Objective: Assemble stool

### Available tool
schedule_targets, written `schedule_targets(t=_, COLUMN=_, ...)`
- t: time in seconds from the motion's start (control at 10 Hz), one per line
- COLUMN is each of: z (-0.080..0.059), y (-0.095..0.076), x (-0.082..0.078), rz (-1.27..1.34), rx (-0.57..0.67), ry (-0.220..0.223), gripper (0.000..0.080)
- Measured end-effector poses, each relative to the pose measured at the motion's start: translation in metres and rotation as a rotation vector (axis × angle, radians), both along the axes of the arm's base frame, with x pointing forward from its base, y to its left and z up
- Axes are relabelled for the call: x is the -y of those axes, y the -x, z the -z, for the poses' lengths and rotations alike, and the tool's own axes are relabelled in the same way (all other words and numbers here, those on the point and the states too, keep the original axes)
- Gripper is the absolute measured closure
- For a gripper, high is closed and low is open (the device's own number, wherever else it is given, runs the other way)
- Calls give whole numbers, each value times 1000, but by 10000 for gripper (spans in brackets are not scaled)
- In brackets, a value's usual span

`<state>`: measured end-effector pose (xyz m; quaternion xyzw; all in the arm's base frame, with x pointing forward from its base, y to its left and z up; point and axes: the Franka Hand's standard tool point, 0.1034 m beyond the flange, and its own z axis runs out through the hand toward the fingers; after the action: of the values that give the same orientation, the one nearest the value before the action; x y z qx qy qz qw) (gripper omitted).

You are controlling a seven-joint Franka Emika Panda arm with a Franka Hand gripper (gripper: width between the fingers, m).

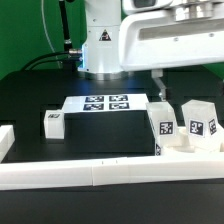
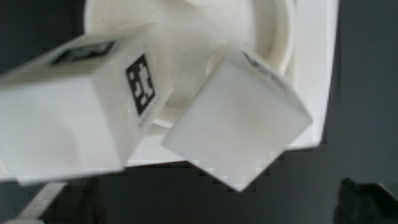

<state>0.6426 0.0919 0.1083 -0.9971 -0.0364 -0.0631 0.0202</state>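
Observation:
Two white leg blocks [image 1: 163,122] [image 1: 198,121] with black-and-white tags stand close together at the exterior view's right, on or against the white round seat [image 1: 184,143], which they partly hide. A third leg block [image 1: 54,122] lies at the exterior view's left. My gripper [image 1: 158,88] hangs just above and behind the nearer right-hand block. In the wrist view, a tagged block [image 2: 71,110] and a second block [image 2: 240,120] fill the frame, with the seat's curved rim [image 2: 285,40] behind them. My gripper [image 2: 214,205] is open and empty, with dark fingers [image 2: 365,200] set wide apart.
The marker board [image 1: 103,103] lies flat on the black table in front of the robot base [image 1: 100,45]. Long white rails run along the front edge [image 1: 100,172] and the exterior view's left side [image 1: 6,140].

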Motion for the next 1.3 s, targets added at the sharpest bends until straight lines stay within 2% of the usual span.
schedule_targets(t=0.1, z=-1, y=-4, x=-4, rz=-103, rx=-42, ry=26, gripper=151)
schedule_targets(t=0.2, z=-1, y=-8, x=-5, rz=-196, rx=-36, ry=33, gripper=151)
schedule_targets(t=0.6, z=-1, y=-8, x=9, rz=-429, rx=-28, ry=90, gripper=151)
schedule_targets(t=0.7, z=0, y=-8, x=8, rz=-392, rx=-31, ry=86, gripper=151)
schedule_targets(t=0.8, z=5, y=1, x=2, rz=-382, rx=-100, ry=78, gripper=151)
schedule_targets(t=0.9, z=11, y=1, x=-5, rz=-375, rx=-130, ry=73, gripper=151)
schedule_targets(t=1.2, z=32, y=1, x=-22, rz=-327, rx=-106, ry=73, gripper=151)
schedule_targets(t=1.3, z=37, y=0, x=-24, rz=-321, rx=-91, ry=87, gripper=151)
